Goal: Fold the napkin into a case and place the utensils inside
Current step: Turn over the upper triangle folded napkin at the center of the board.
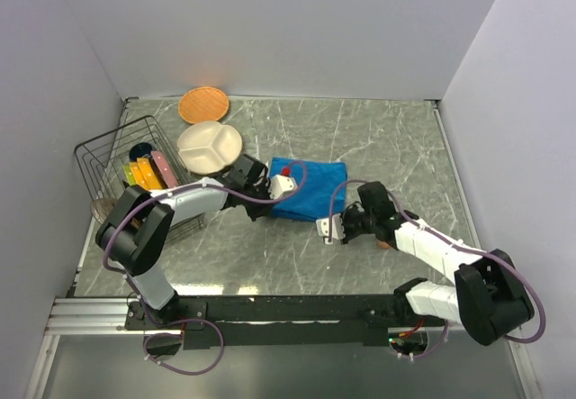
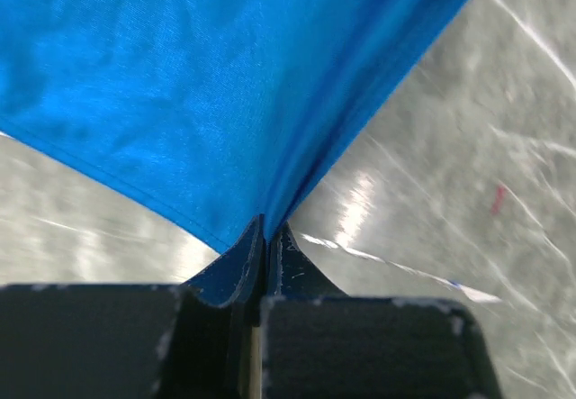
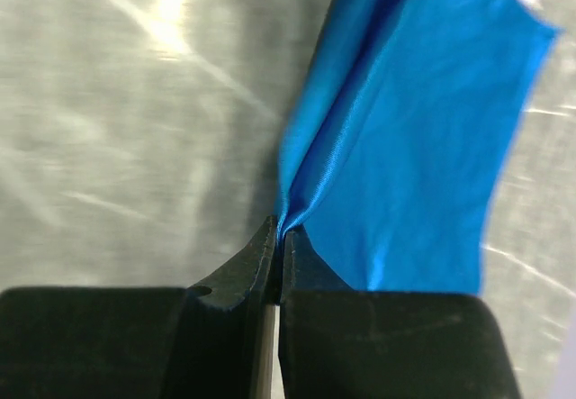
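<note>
The bright blue napkin (image 1: 308, 190) lies as a folded, roughly rectangular patch on the marble table (image 1: 387, 138). My left gripper (image 1: 270, 196) is at its left edge and shut on a pinch of the cloth; in the left wrist view the napkin (image 2: 225, 84) rises taut from the left gripper (image 2: 268, 228). My right gripper (image 1: 346, 208) is at the near right corner, shut on it too; the napkin (image 3: 423, 147) bunches into the right gripper (image 3: 281, 232). A round brown shape (image 1: 102, 208), perhaps a utensil's spoon bowl, sits by my right arm.
A wire basket (image 1: 108, 151) with colourful flat pieces stands at the left, under my left arm. A white divided plate (image 1: 209, 145) and an orange plate (image 1: 203, 104) lie behind the napkin's left side. Walls close in the table on three sides.
</note>
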